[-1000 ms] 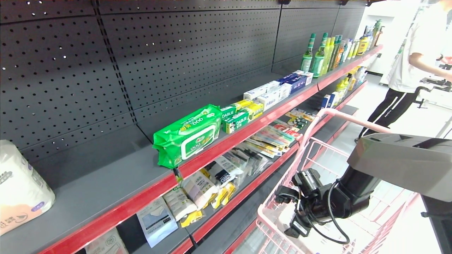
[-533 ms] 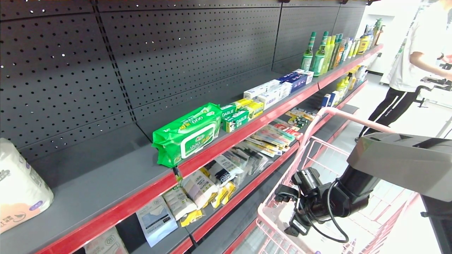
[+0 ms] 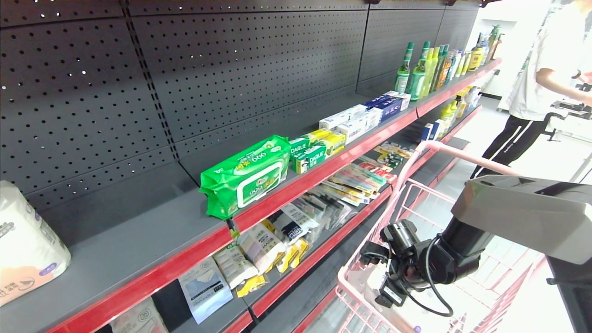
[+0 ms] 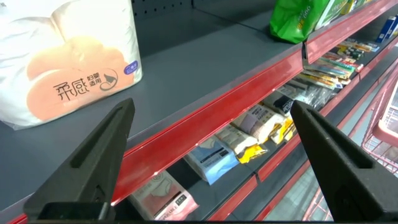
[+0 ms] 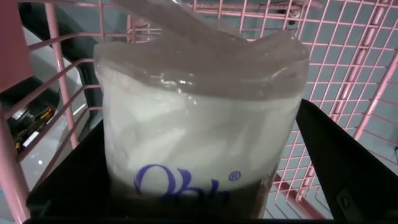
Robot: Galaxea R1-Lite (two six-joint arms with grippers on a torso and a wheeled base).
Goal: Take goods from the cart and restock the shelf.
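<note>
My right gripper (image 5: 199,186) is down inside the pink cart (image 5: 56,81), open, with its fingers (image 5: 348,168) on either side of a white pack in clear wrap (image 5: 199,118) that fills the gap between them. From the head view the right arm dips into the cart (image 3: 425,148) at the lower right, with the gripper (image 3: 381,284) low behind the rim. My left gripper (image 4: 211,174) hangs open and holds nothing, in front of the shelf's red edge (image 4: 236,99).
On the grey shelf (image 3: 138,240) lie a green wipes pack (image 3: 245,175), toothpaste boxes (image 3: 319,148) and bottles (image 3: 421,69) farther right. A white paper-roll pack (image 3: 23,249) stands at the far left, with bare shelf between it and the wipes. Lower shelves hold small packets (image 3: 259,249).
My right arm has shifted slightly in the cart. The shelf goods and the left gripper stay as they were.
</note>
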